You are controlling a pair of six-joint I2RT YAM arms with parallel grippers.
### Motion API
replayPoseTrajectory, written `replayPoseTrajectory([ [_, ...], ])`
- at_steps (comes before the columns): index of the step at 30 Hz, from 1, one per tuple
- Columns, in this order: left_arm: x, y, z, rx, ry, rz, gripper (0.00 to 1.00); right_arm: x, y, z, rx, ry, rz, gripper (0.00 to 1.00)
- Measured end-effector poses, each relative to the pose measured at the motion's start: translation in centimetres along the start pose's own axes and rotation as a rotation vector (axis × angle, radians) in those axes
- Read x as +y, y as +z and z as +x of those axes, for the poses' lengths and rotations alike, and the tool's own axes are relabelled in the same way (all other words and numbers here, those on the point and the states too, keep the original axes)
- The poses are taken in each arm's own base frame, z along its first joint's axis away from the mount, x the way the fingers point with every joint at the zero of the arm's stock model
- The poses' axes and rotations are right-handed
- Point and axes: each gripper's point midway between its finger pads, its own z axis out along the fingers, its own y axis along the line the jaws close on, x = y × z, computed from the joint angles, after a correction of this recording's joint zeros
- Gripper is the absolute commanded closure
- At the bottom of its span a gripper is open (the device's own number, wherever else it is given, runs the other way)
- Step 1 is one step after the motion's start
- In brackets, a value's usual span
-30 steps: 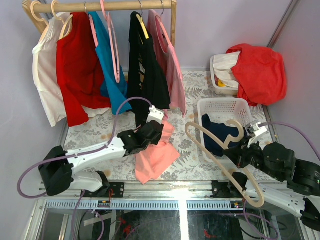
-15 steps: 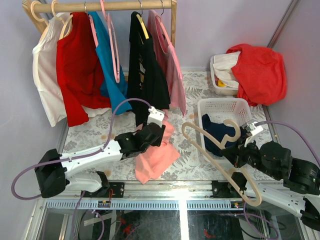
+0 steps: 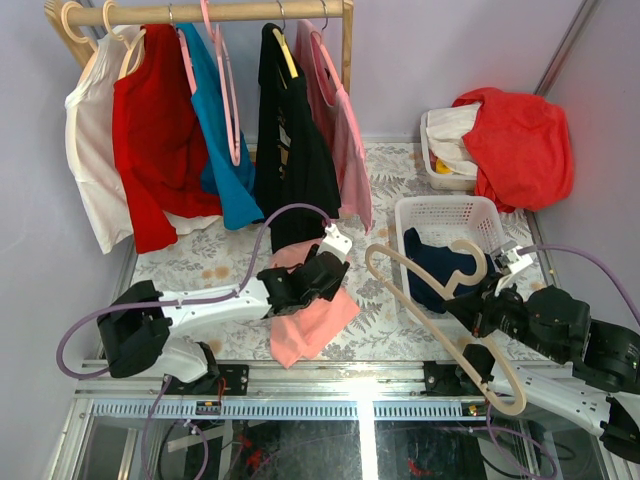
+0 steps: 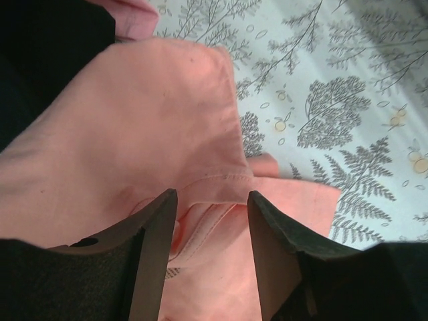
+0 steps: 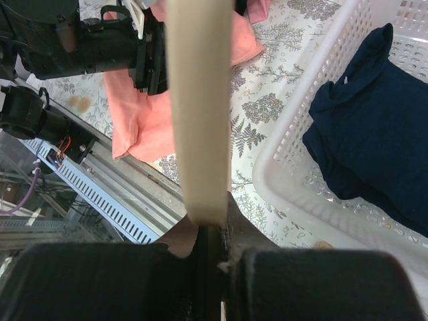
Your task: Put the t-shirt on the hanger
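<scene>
The salmon t-shirt (image 3: pixel 308 322) lies crumpled on the patterned table near the front edge. My left gripper (image 3: pixel 318 275) hovers over its upper part. In the left wrist view the gripper (image 4: pixel 211 200) is open, with the shirt's collar hem (image 4: pixel 217 184) between the jaws, which are apart. The cream hanger (image 3: pixel 430 315) is held above the table to the right, hook near the basket. My right gripper (image 3: pixel 478 318) is shut on the hanger; in the right wrist view the hanger's broad arm (image 5: pixel 198 100) runs up from the closed jaws.
A white basket (image 3: pixel 448 215) with a dark blue garment (image 5: pixel 364 140) stands right of centre. A bin with a red cloth (image 3: pixel 515 140) is at the back right. A clothes rack (image 3: pixel 200 12) with several garments stands at the back left. A metal rail (image 3: pixel 330 375) edges the table.
My left gripper has moved right and forward over the t-shirt. The hanger in my right gripper shifted slightly; its hook stays near the basket.
</scene>
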Motion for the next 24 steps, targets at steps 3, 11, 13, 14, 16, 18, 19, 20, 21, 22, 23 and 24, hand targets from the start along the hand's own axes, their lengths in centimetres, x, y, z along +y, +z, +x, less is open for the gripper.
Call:
replayPoseTrajectory([
  [3,0.3,0.2,1.2,0.02,0.009,-0.007,0.55,-0.1,-0.1,0.1,-0.001,0.001,0.0,1.0],
  [11,1.3,0.5,2.7,0.04,0.01,-0.024,0.56,-0.1,-0.2,0.1,-0.005,0.003,-0.002,1.0],
  [13,1.4,0.4,2.8,0.04,0.01,-0.02,0.55,-0.1,-0.2,0.1,-0.004,0.003,-0.001,1.0],
  [14,1.3,0.4,2.8,0.039,0.011,-0.018,0.55,-0.1,-0.1,0.1,-0.003,0.002,-0.001,1.0],
  [16,1.2,0.5,2.7,0.034,0.012,-0.01,0.56,-0.2,-0.1,0.3,0.002,0.001,0.002,1.0],
  [18,1.0,0.5,2.6,0.031,0.013,0.002,0.56,-0.2,0.0,0.4,0.004,0.0,0.003,1.0],
  [19,0.9,0.5,2.5,0.029,0.014,0.006,0.56,-0.2,0.0,0.4,0.004,0.0,0.003,1.0],
  [20,0.8,0.5,2.5,0.03,0.015,0.011,0.56,-0.2,0.0,0.4,0.005,0.0,0.004,1.0],
  [21,0.7,0.5,2.6,0.032,0.016,0.015,0.56,-0.2,0.0,0.4,0.005,0.0,0.004,1.0],
  [22,0.6,0.5,2.6,0.034,0.016,0.025,0.56,-0.2,0.0,0.4,0.005,0.0,0.004,1.0],
  [23,0.5,0.5,2.7,0.034,0.017,0.031,0.56,-0.2,0.0,0.4,0.005,0.0,0.004,1.0],
  [24,0.4,0.5,2.8,0.035,0.017,0.036,0.56,-0.2,0.0,0.4,0.005,0.0,0.005,1.0],
])
